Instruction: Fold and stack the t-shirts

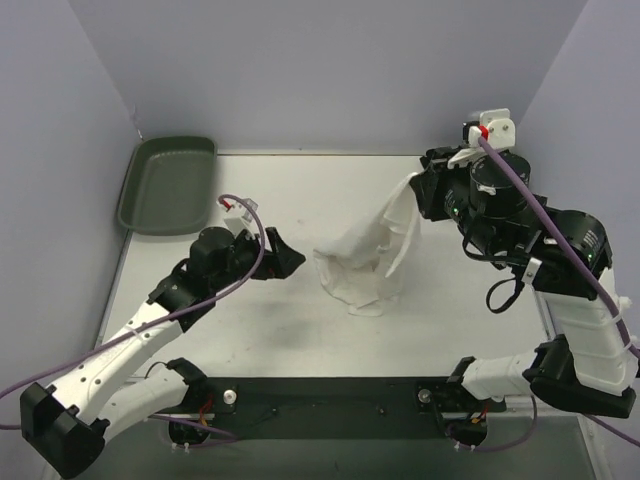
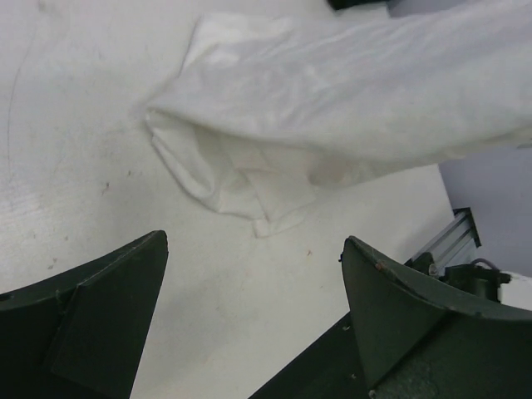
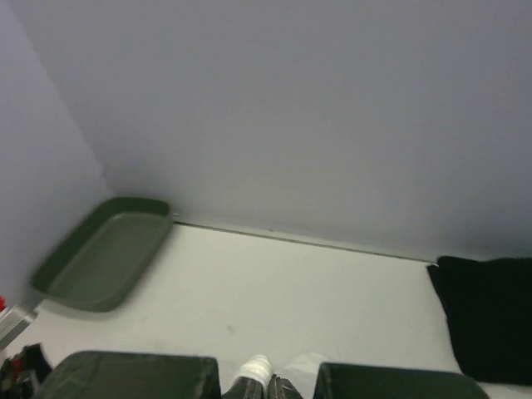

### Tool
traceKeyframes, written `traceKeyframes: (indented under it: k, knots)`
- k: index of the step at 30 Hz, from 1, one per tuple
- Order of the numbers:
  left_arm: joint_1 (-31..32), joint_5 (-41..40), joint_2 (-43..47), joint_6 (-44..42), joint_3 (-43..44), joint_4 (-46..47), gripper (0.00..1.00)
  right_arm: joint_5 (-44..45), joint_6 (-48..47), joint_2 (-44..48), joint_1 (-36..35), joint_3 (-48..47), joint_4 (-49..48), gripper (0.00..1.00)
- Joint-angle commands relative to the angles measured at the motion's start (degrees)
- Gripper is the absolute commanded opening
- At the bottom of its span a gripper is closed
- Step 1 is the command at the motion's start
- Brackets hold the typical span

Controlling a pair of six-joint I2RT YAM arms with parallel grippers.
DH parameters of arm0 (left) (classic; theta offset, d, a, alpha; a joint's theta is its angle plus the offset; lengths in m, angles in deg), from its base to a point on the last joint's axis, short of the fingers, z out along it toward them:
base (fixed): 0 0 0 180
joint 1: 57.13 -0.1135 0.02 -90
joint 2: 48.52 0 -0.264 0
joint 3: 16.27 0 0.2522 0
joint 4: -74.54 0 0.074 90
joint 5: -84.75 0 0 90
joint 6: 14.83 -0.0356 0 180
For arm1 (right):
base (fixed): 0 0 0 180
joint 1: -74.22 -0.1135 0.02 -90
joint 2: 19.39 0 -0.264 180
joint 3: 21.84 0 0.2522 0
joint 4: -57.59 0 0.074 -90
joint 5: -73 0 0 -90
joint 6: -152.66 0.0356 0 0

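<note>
The white t-shirt [image 1: 365, 255] hangs in a bunch from my right gripper [image 1: 418, 190], its lower end resting crumpled on the table. The right wrist view shows that gripper [image 3: 270, 386] shut on a pinch of white cloth [image 3: 256, 367]. My left gripper [image 1: 290, 260] is well above the table just left of the shirt, open and apart from it. In the left wrist view the gripper [image 2: 253, 243] holds nothing, and the white t-shirt [image 2: 332, 100] lies beyond its fingertips. The black t-shirt [image 3: 490, 316] lies at the table's right side, hidden by the right arm in the top view.
A dark green tray [image 1: 165, 185] leans at the far left corner against the wall, also visible as the tray [image 3: 104, 253] in the right wrist view. Walls close the table [image 1: 300, 330] on three sides. A black base plate [image 1: 330, 395] runs along the near edge.
</note>
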Motion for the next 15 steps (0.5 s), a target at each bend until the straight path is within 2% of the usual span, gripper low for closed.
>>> traceKeyframes:
  k: [1, 5, 9, 11, 15]
  knots:
    - [0.2, -1.0, 3.5, -3.6, 11.5, -1.8, 0.95, -9.2, -7.2, -2.5, -6.3, -12.1, -2.0, 0.0]
    - [0.2, -2.7, 4.8, -5.6, 20.0, -5.2, 0.95, -16.7, -11.4, -3.4, -16.1, -17.8, -5.6, 0.0]
    - [0.2, -3.2, 6.3, -6.0, 22.4, -7.4, 0.95, -24.4, -12.1, -0.4, -22.4, -18.5, -10.8, 0.0]
    - [0.2, -3.3, 6.8, -5.8, 22.1, -7.8, 0.95, -29.6, -11.3, 3.8, -22.9, -14.2, -16.9, 0.0]
    - [0.2, -3.1, 7.2, -5.1, 20.7, -7.4, 0.95, -29.2, -10.2, 7.6, -22.9, -12.1, -21.2, 0.0]
